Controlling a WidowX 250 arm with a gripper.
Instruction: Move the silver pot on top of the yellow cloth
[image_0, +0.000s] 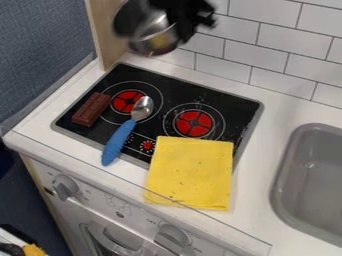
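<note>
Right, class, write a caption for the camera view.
Round silver metal pot aloft at the black pincer, rectangular yellow cloth lying across the front edge of the black stovetop.

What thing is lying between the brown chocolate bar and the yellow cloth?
In the camera view, the blue-handled spoon lies between the chocolate bar and the yellow cloth; a small red dial marking is there too.

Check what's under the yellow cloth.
Yellow cloth overlaps the near edge of the black stove top and the white counter. Those parts are covered; can't tell if anything else is beneath.
</note>
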